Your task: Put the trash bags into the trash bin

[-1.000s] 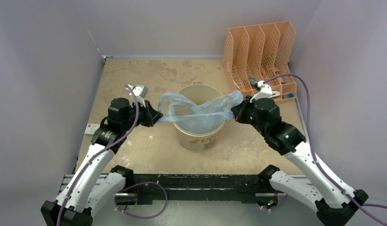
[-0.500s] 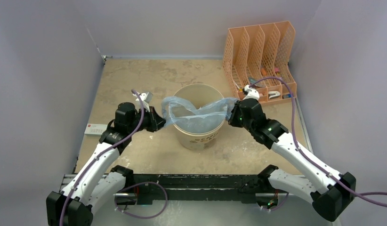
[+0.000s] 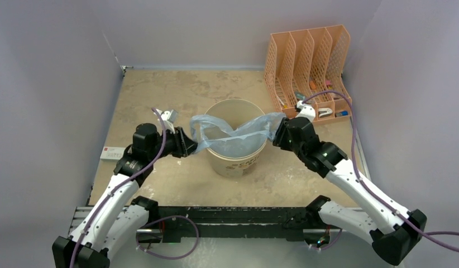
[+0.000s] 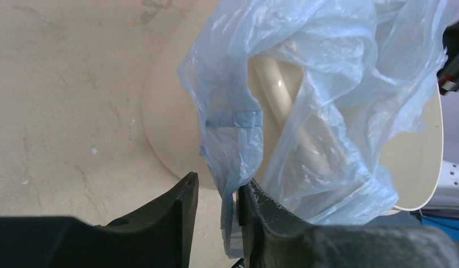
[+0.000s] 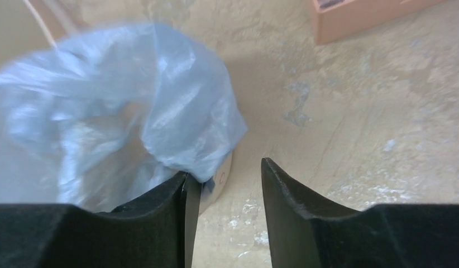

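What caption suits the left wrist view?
Left end effector, jaws parted, a strand of the pale-blue trash bag between them, bag draped over the cream trash bin.

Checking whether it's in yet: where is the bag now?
Top view: the bag drapes across the bin's mouth at table centre, its ends by the left gripper and right gripper.

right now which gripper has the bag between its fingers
The left gripper: a strip of the trash bag hangs in its gap. In the right gripper the gap shows table and a bit of the bin.
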### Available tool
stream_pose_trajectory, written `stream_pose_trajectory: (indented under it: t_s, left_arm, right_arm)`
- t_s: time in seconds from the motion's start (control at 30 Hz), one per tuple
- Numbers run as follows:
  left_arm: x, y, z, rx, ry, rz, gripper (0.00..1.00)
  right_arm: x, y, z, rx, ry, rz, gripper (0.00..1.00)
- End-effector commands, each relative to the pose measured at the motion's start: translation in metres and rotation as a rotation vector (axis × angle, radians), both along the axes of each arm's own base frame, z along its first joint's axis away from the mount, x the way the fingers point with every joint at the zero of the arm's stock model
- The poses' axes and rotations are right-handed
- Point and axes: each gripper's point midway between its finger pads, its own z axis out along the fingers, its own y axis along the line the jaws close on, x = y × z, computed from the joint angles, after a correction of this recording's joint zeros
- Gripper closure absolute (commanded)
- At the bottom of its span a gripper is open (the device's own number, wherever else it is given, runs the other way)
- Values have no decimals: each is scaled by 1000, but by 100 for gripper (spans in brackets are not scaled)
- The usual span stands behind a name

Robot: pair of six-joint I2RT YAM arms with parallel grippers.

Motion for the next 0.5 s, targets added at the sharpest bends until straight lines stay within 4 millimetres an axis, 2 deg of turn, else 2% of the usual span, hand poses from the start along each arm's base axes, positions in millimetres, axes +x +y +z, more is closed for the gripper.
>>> stream_pose_trajectory:
  t_s: [0.0,0.17,0.3,0.47]
  left_arm:
    - [13,15,38,36,-106,91,67]
    - [10,27,56,56,-157,147,50]
    - [5,34,79,94,-252,138,30]
    - [6,39,107,154,-314,128,25]
  right_arm:
    - [5,-25,57,25,-139,-128,50]
    - [-3,-37,99,102,-232,-170,45]
    - [-5,-40,127,160,-316,-168,39]
    - [-4,-28,149,194,-369,-100,34]
